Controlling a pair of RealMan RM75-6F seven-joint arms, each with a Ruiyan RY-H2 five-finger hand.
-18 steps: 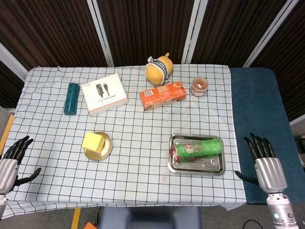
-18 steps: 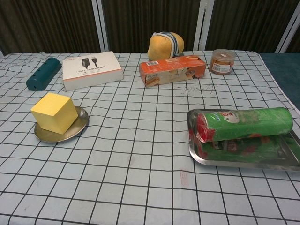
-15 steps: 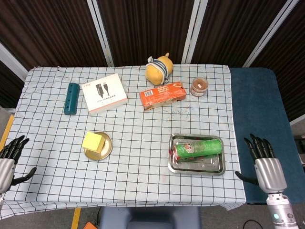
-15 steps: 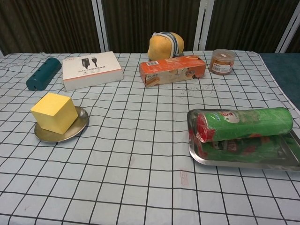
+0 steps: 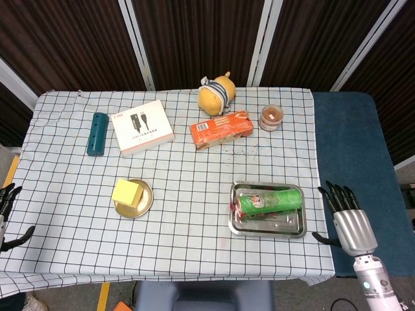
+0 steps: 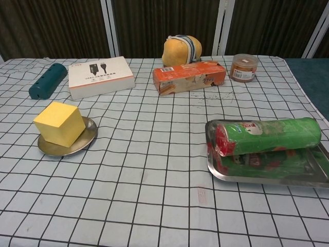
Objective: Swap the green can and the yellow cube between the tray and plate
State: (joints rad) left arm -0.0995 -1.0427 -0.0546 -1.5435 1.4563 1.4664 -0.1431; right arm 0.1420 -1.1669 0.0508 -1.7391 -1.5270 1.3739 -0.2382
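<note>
Both hands have shifted: the left hand (image 5: pixel 5 217) slides almost out of the head view at the table's left edge, while the right hand (image 5: pixel 347 217) edges toward the tray (image 5: pixel 299 227).
Each hand is spread and empty. A green can (image 5: pixel 269 200) lies in the tray; the yellow cube (image 5: pixel 126 192) sits on the plate (image 5: pixel 144 204).

Cube (image 5: pixel 126 192) on plate (image 5: pixel 146 202) toward the table's (image 5: pixel 188 259) front left, can (image 5: pixel 269 200) lying in tray (image 5: pixel 267 227) front right, boxes, jar along the back
</note>
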